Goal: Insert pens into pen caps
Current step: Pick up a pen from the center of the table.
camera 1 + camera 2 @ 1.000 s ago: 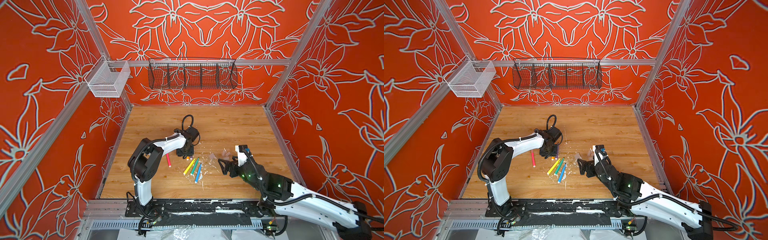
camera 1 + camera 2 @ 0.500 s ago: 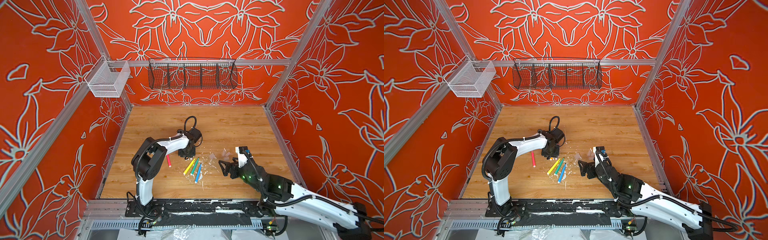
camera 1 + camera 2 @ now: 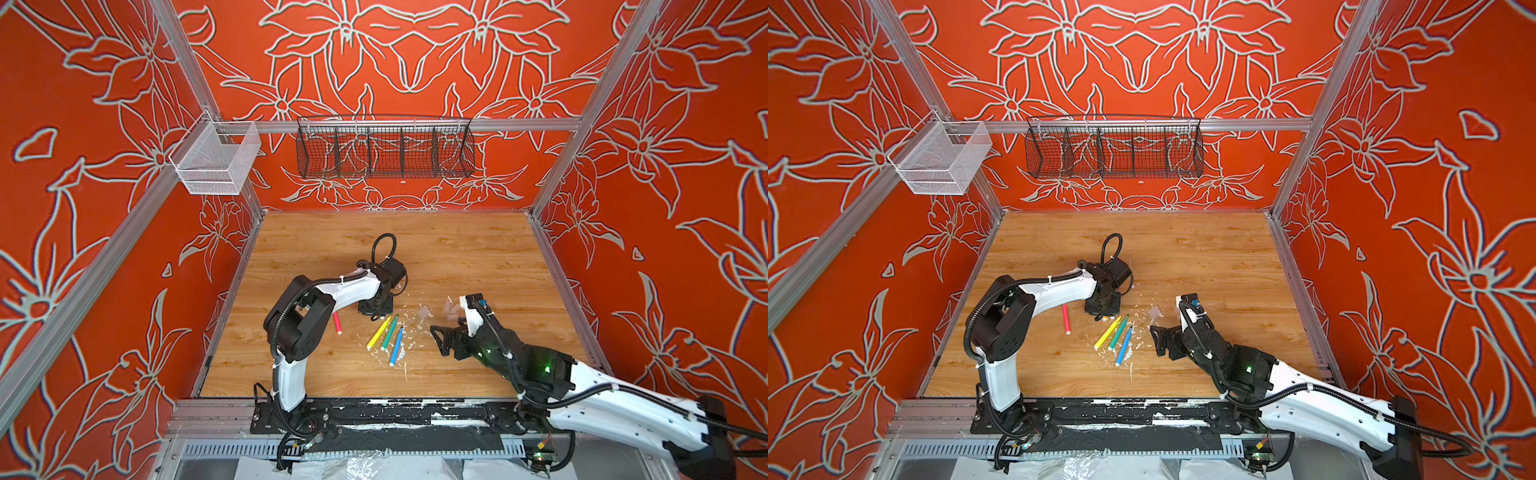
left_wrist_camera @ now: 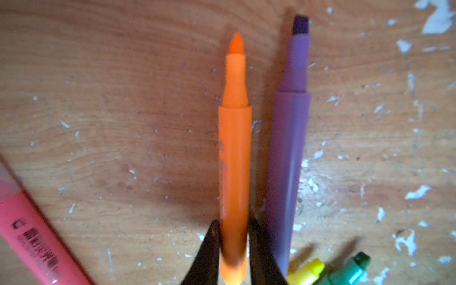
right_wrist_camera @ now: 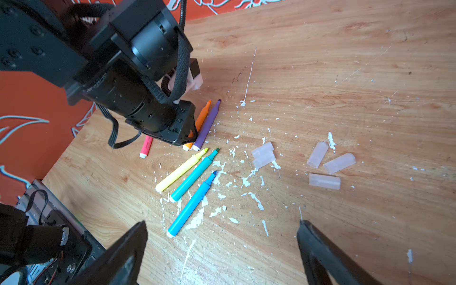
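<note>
Left pincer: the left gripper (image 4: 234, 222) is pinching the orange pen (image 4: 234, 148) between its two black fingers, low on the barrel near the rear end, with the felt tip pointing away from the wrist.
Right pincer: the right gripper (image 5: 222, 223) is hanging spread wide over the table (image 3: 457, 257), gripping nothing.
Pens: the orange one looks to be lying on the wood, just beside the purple pen (image 4: 288, 160) and nearly parallel to it. The yellow pen (image 5: 181, 170), green pen (image 5: 195, 176) and blue pen (image 5: 191, 204) are lying side by side nearer the right arm. The pink pen (image 5: 146, 146) is lying apart, mostly hidden behind the left gripper.
Caps: five loose pen caps (image 5: 324, 181) are lying among white paint flecks (image 5: 197, 219), apart from the pens. Two are touching and three are in a loose cluster.
Pink pen's tip end: it is looking pale in the left wrist view, perhaps capped; I cannot tell.
How a pen handles, I'm guessing: light, stiff, smooth and round, so it is likely to roll or swivel in a narrow pinch.
Best hold: mid-barrel, leaving the tip end free.
How a cap handles: tiny, thin-walled and slippery-looking. I'd be taking it across its closed end and keeping the mouth clear.
Writing: black print is running along the pink barrel, a "C"-like mark and then dense characters I cannot read. Faint print on the orange barrel is also unreadable.
</note>
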`<action>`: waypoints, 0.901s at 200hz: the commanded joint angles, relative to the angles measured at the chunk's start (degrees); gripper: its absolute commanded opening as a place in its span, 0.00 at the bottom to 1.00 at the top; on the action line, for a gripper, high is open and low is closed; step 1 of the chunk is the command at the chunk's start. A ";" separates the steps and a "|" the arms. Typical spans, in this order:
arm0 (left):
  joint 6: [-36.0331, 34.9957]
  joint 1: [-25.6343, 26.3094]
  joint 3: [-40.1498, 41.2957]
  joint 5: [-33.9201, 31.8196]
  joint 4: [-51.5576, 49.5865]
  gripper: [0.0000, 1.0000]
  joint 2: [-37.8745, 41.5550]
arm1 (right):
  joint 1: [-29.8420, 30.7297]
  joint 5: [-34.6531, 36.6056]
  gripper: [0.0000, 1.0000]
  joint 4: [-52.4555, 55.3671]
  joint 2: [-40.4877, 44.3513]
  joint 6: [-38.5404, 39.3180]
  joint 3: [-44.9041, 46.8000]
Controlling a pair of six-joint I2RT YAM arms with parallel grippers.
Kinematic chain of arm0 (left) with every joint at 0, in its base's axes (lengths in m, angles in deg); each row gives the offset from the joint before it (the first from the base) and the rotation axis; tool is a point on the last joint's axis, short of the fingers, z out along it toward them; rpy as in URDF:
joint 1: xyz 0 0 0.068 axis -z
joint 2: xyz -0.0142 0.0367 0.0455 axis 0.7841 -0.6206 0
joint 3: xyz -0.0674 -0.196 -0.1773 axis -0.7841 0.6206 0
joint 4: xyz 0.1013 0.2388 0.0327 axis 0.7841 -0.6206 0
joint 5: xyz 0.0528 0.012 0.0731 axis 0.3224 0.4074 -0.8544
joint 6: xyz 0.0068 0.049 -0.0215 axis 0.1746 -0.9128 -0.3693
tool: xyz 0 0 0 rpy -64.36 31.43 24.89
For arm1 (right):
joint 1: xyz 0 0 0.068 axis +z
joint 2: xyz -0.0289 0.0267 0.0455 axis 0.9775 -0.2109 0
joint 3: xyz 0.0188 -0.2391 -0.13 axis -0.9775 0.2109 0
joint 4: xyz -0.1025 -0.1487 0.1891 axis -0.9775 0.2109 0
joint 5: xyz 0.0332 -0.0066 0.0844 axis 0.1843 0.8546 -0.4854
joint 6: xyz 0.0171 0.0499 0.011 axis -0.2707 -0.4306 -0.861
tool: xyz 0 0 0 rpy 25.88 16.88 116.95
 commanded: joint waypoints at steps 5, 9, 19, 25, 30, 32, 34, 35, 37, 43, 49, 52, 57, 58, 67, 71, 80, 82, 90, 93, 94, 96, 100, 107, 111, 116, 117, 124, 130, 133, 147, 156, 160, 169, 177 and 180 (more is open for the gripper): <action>-0.70 -0.82 3.01 2.30 -0.12 0.16 -1.26 | -0.24 -1.46 0.96 -1.73 -0.57 0.15 -1.60; -0.75 -1.00 3.32 2.54 0.23 0.15 -1.15 | -0.24 -1.47 0.96 -1.96 -0.72 0.14 -1.56; -1.01 -1.49 4.07 3.37 1.13 0.11 -1.02 | -0.24 -1.49 0.96 -2.48 -0.83 -0.06 -1.47; -1.09 -1.76 4.46 3.60 1.49 0.09 -0.79 | -0.31 -1.51 0.96 -2.81 -1.08 -0.08 -1.44; -1.05 -2.01 4.79 3.70 1.63 0.07 -0.47 | -0.24 -1.73 0.96 -3.17 -1.22 -0.13 -1.47; -1.05 -2.11 4.90 3.77 1.70 0.06 -0.33 | -0.30 -1.77 0.96 -3.24 -1.31 -0.05 -1.44; -1.03 -2.20 5.04 3.79 1.72 0.06 -0.20 | -0.25 -1.82 0.96 -3.43 -1.40 -0.07 -1.44; -1.02 -2.28 5.08 3.79 1.72 0.05 -0.08 | -0.24 -1.89 0.96 -3.57 -1.47 -0.05 -1.41; -1.07 -2.37 5.22 3.90 1.79 0.04 0.06 | -0.24 -1.96 0.96 -3.78 -1.46 -0.09 -1.45; -1.07 -2.59 5.64 3.97 1.89 0.02 0.91 | -0.24 -2.11 0.96 -4.25 -1.94 -0.03 -1.53; -1.04 -2.78 6.09 3.84 1.98 0.01 1.97 | -0.24 -2.09 0.96 -4.65 -2.27 -0.16 -1.63; -1.02 -2.83 6.35 3.80 1.99 0.01 2.56 | -0.30 -2.12 0.96 -4.79 -2.47 -0.20 -1.71; -1.09 -2.87 6.66 3.71 1.99 0.00 3.71 | -0.24 -2.13 0.96 -5.11 -2.74 -0.25 -1.80; -1.10 -2.88 6.72 3.66 1.99 0.00 3.90 | -0.24 -2.13 0.96 -5.20 -2.85 -0.27 -1.81; -1.29 -2.88 7.27 3.38 1.78 0.00 6.30 | -0.26 -2.05 0.95 -5.54 -3.27 -0.64 -1.98; -1.35 -2.81 7.45 3.23 1.69 0.00 7.46 | -0.25 -1.96 0.95 -5.80 -3.45 -0.71 -2.05; -1.30 -2.88 7.90 3.00 1.23 0.00 10.35 | -0.24 -1.90 0.95 -6.24 -3.52 -1.07 -2.17; -1.40 -2.88 8.03 2.94 1.21 0.00 11.04 | -0.26 -1.81 0.95 -6.42 -3.55 -1.10 -2.24; -1.56 -2.82 8.67 3.26 1.26 0.00 13.83 | -0.28 -1.68 0.94 -6.74 -3.48 -1.53 -2.42; -1.64 -2.87 8.98 3.46 1.40 0.00 14.87 | -0.24 -1.60 0.94 -6.88 -3.39 -1.70 -2.39; -1.73 -2.87 9.07 3.54 1.43 0.00 15.24 | -0.24 -1.51 0.94 -6.92 -3.39 -1.83 -2.41; -1.77 -2.88 9.27 3.71 1.52 0.00 15.95 | -0.28 -1.40 0.94 -7.08 -3.28 -2.03 -2.41; -1.88 -2.88 9.63 4.06 1.67 0.00 17.36 | -0.24 -1.22 0.94 -7.47 -3.17 -2.31 -2.37; -2.01 -2.87 10.29 4.67 1.93 0.00 19.67 | -0.28 -0.99 0.93 -8.26 -2.92 -3.16 -1.99; -2.14 -2.79 10.70 5.09 2.11 0.00 21.01 | -0.24 -0.88 0.93 -9.13 -2.75 -3.69 -1.52; -2.16 -2.66 11.18 5.68 2.36 0.00 22.57 | -0.24 -0.88 0.92 -10.62 -2.57 -4.39 -0.67; -2.21 -2.59 11.27 5.75 2.39 0.00 22.91 | -0.24 -0.89 0.92 -10.98 -2.54 -4.49 -0.46; -2.42 -2.21 12.00 6.22 2.83 0.00 25.06 | -0.24 -0.91 0.92 -13.65 -2.47 -5.43 1.01; -2.59 -1.58 12.70 6.38 3.16 0.00 26.95 | -0.26 -0.77 0.92 -15.40 -2.42 -6.33 1.82; -2.69 -1.30 13.00 6.42 3.33 0.00 27.92 | -0.24 -0.61 0.91 -16.07 -2.50 -6.95 2.21; -2.78 -0.11 14.50 6.64 4.02 0.00 32.22 | -0.28 0.02 0.91 -18.34 -3.02 -9.12 3.40; -2.84 0.51 15.36 7.26 4.46 0.00 35.20 | -0.29 -0.15 0.90 -20.37 -3.32 -10.04 4.07; -3.00 0.75 15.79 7.61 4.70 0.00 36.51 | -0.34 -0.35 0.90 -21.37 -3.44 -10.39 4.42; -3.00 1.43 16.87 8.36 5.40 0.00 39.40 | -0.32 -0.65 0.90 -23.44 -3.69 -11.40 5.13; -3.11 2.06 18.04 9.19 6.33 0.01 41.93 | -0.33 -0.72 0.89 -24.68 -3.96 -12.27 5.39; -3.06 2.31 18.51 9.46 6.67 0.02 42.95 | -0.28 -0.77 0.89 -24.97 -4.12 -12.50 5.39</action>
